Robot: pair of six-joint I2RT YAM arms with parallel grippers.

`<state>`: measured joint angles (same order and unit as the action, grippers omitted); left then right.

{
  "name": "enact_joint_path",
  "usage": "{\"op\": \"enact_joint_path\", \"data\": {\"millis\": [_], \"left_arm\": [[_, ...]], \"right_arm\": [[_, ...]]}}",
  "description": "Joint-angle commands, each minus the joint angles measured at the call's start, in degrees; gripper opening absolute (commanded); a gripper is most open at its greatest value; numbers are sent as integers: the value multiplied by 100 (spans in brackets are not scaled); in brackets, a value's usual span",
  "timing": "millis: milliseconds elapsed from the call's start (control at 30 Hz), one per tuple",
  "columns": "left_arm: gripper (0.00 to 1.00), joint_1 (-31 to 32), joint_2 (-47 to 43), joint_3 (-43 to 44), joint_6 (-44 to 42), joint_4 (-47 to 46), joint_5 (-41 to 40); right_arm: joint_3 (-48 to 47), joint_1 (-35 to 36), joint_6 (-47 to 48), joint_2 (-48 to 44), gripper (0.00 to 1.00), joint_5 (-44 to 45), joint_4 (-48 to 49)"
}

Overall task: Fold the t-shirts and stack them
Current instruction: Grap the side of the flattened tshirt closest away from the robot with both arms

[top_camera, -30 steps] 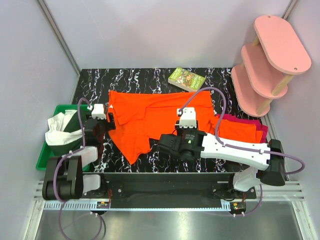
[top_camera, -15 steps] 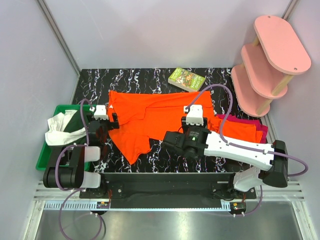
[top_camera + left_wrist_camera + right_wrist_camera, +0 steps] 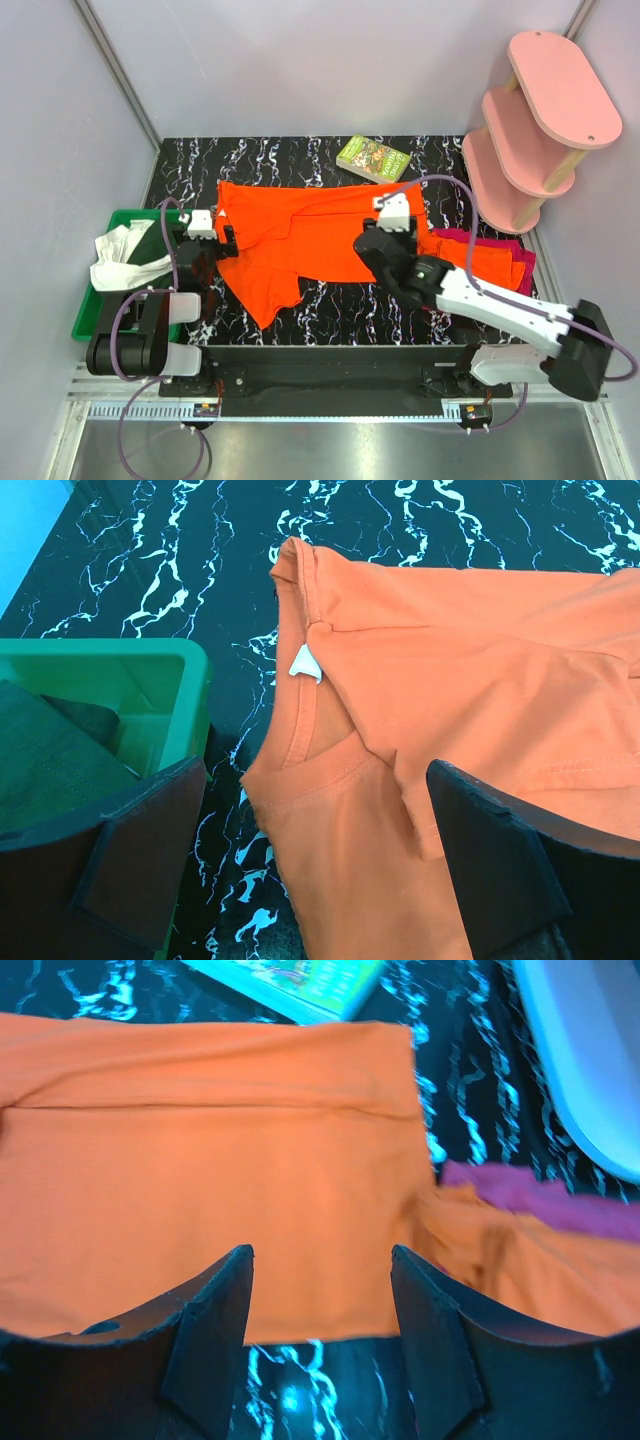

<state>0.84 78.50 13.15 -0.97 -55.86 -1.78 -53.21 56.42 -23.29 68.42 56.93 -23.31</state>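
We find the orange t-shirt (image 3: pixel 300 235) lying partly folded across the middle of the marbled table (image 3: pixel 300 160). The left gripper (image 3: pixel 315 785) hovers over its collar, beside the green bin (image 3: pixel 150 670), jaws released and empty. The right gripper (image 3: pixel 322 1260) hangs over the shirt's right edge, jaws apart, gripping nothing. Just to the right, a folded orange shirt (image 3: pixel 490 262) rests on the magenta shirt (image 3: pixel 497 241).

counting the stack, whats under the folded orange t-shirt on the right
Under the folded orange cloth t-shirt, a magenta-red cloth t-shirt shows at the far edge; the rest is covered.
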Motion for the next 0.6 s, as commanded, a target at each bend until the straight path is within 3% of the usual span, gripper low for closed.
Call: {"op": "enact_joint_path", "data": {"millis": [0,300,567], "left_arm": [[99,4,-1,109,45,-576,-103],[99,4,8,109,45,-576,-103],[99,39,8,153,27,-497,-208]], "right_arm": [[-540,-167,1019,619,65,-533,1153],[-497,-176,422,119,66,-1087,530],[-682,-184,957,-145,72,-701,-51]]}}
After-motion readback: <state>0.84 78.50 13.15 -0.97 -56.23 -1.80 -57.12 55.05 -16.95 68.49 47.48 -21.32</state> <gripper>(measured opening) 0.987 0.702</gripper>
